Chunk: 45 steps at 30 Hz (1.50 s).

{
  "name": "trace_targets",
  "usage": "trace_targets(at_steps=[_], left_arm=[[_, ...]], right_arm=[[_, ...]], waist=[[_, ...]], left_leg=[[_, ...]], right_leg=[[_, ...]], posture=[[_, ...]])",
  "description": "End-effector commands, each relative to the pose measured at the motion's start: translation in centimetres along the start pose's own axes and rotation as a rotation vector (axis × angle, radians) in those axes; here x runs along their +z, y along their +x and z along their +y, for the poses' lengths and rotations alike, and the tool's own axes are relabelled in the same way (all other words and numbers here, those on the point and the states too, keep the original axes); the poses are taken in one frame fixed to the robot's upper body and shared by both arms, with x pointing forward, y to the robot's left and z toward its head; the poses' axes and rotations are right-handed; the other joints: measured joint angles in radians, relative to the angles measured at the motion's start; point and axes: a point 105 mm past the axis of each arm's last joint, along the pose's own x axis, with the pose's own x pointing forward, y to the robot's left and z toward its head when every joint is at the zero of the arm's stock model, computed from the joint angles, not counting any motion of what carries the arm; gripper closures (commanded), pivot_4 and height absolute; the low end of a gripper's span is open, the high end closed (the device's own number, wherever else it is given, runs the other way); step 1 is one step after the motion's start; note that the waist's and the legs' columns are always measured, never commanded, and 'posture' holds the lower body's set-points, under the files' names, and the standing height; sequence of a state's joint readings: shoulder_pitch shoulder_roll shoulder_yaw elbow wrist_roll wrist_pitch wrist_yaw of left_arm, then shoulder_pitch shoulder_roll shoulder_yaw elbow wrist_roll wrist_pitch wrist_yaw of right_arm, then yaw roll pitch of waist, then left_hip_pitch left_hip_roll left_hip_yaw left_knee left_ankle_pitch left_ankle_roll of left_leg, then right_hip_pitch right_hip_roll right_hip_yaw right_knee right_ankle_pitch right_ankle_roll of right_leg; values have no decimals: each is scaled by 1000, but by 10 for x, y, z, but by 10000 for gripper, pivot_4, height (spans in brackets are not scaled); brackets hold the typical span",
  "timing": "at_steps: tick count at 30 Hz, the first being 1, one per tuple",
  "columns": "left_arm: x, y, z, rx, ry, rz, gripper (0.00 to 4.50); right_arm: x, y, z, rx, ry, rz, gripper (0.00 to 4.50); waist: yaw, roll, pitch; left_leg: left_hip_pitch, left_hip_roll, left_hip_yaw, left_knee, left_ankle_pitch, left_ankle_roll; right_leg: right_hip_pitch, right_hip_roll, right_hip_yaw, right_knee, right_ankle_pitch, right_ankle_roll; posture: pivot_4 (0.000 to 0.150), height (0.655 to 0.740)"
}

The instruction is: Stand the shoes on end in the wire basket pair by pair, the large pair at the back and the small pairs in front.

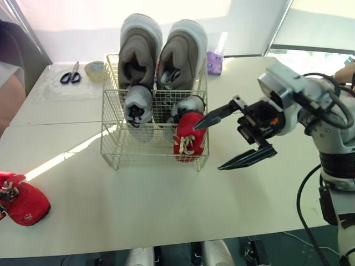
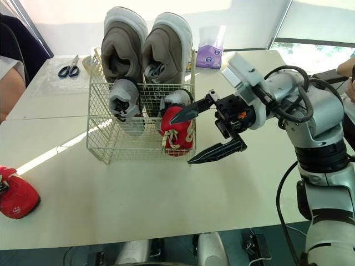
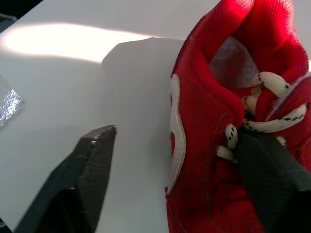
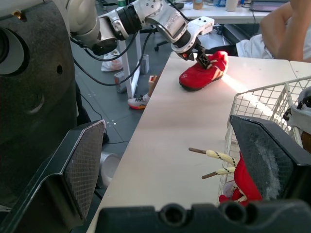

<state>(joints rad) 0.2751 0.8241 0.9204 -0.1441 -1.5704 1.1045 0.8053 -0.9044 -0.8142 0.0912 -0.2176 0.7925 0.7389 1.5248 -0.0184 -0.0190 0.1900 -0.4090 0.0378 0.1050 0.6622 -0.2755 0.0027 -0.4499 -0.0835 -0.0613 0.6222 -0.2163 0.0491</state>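
Now basket [image 1: 113, 148] holds five shoes [image 1: 138, 52]; right fingers [image 1: 214, 117] spread, left fingers [image 3: 82, 170] apart.

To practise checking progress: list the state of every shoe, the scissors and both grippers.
large grey pair, on end at the wire basket's back
small grey pair, on end in front
red shoe in basket, on end, front corner
red shoe on table, outside basket
scissors, closed
right gripper, jaws open
left gripper, jaws open
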Motion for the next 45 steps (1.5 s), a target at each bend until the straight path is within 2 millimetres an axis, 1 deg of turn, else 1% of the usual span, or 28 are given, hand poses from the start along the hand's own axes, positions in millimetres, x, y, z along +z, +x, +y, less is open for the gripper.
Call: trace_targets(at_steps=[1,4,5,10,12,15,17,18,19,21,22,24,26,28,29,31,33,34,35,37,38,42,45], left_arm=[[5,0,3,29,20,-15,27466],[10,-1,2,32,40,-27,42950],[11,-2,1,33,41,-32,44683],[17,-5,4,44,32,-56,44683],[22,-7,3,38,19,-89,44683],[43,-17,-5,9,53,-215,44683],[65,-31,-16,-30,91,-375,44683],[78,-42,-19,-10,131,-484,44683],[85,-53,-25,-46,154,-575,44683],[90,-69,-39,-123,234,-668,44683],[90,-75,-46,-192,217,-695,44683],[99,-101,-69,-387,179,-839,44683],[105,-128,-89,-542,158,-970,44683],[102,-155,-111,-721,132,-1053,44683],[98,-168,-124,-812,131,-1078,44683],[89,-189,-145,-935,151,-1104,44683],[79,-212,-167,-1072,126,-1109,44683],[75,-221,-176,-1128,121,-1104,44683],[73,-226,-180,-1159,119,-1099,44683],[59,-231,-196,-1223,144,-1067,44683],[52,-230,-203,-1231,185,-1054,44683],[27,-220,-226,-1295,274,-1007,44683],[18,-205,-234,-1296,305,-1006,44683]], right_arm=[[10,-4,7,-25,-42,1,0],[8,-3,6,-37,-36,7,0],[7,-3,6,-40,-35,8,0],[7,-2,4,-41,-31,3,0],[5,-1,3,-43,-31,8,0],[5,-1,2,-43,-30,9,0],[6,-1,1,-42,-28,9,0],[6,-1,1,-42,-27,9,0],[6,-2,0,-44,-27,9,0],[6,-2,0,-46,-25,8,0],[6,-2,-1,-47,-23,7,0],[5,-2,-4,-54,-20,2,0],[5,-2,-6,-65,-13,-4,0],[6,-5,-10,-88,1,-21,0],[8,-6,-13,-113,6,-29,0],[12,-9,-17,-151,17,-42,0],[16,-14,-17,-187,38,-48,0],[17,-15,-17,-199,48,-45,0],[17,-15,-17,-206,55,-42,0],[18,-16,-15,-213,69,-35,0],[19,-17,-15,-219,74,-33,0],[20,-18,-15,-244,93,-22,0],[20,-20,-10,-265,132,-14,0]], waist=[[0,0,0],[-4,0,0],[-4,0,0],[-2,0,0],[-2,0,0],[-2,0,0],[-1,0,0],[1,-1,0],[1,-1,0],[-1,-1,0],[-1,-1,0],[-1,0,0],[0,-1,0],[4,-1,0],[4,-1,0],[3,-1,0],[6,-1,0],[7,-1,0],[7,-1,0],[7,-1,0],[4,-1,0],[6,-1,0],[9,-1,0]], left_leg=[[0,0,0,0,0,0],[0,0,0,-1,0,0],[0,0,0,-1,0,0],[0,0,0,-1,0,0],[0,0,0,-1,0,0],[0,0,0,-1,0,0],[0,0,1,-1,0,0],[0,0,0,-1,0,0],[0,0,0,-1,0,0],[-1,0,1,-1,0,0],[-1,0,1,-1,0,0],[-1,-1,2,-1,0,0],[-1,-1,2,-1,0,0],[-1,-1,2,-1,0,0],[-1,-1,2,-1,0,0],[-1,-2,2,0,0,1],[-1,-2,2,0,1,1],[-1,-2,1,0,2,3],[-1,-2,1,1,2,4],[-1,-3,1,1,2,5],[0,-3,1,1,2,5],[1,-3,1,3,2,6],[1,-4,0,3,2,6]], right_leg=[[0,0,0,0,0,0],[-1,0,0,0,0,0],[-1,0,0,0,0,0],[-1,0,0,0,0,0],[-1,-1,0,0,0,0],[-1,-1,-1,0,0,0],[-2,-1,-1,0,0,0],[-1,-1,-1,0,0,0],[-1,-1,-1,-1,0,0],[-1,-1,-2,-2,1,-2],[-1,-1,-2,-3,1,-2],[-1,-2,-2,-3,1,-2],[-1,-2,-2,-3,1,-2],[-1,-2,-3,-3,1,-2],[0,-2,-3,-3,1,-2],[0,-3,-3,-3,1,-2],[1,-3,-3,-3,2,-2],[1,-3,-4,-3,2,-2],[2,-3,-4,-2,2,-2],[3,-2,-4,-2,2,-1],[4,-2,-4,-2,2,-1],[6,2,-4,-2,2,-1],[6,6,-5,-2,4,4]], posture=[[1500,7400],[1500,7400],[1500,7400],[1500,7400],[1500,7400],[1500,7400],[1500,7400],[1500,7400],[1500,7400],[1500,7400],[1500,7400],[1500,7400],[1500,7400],[1500,7400],[1500,7400],[1500,7400],[1500,7400],[1500,7400],[1500,7400],[1500,7400],[1500,7400],[1500,7400],[1500,7400]])
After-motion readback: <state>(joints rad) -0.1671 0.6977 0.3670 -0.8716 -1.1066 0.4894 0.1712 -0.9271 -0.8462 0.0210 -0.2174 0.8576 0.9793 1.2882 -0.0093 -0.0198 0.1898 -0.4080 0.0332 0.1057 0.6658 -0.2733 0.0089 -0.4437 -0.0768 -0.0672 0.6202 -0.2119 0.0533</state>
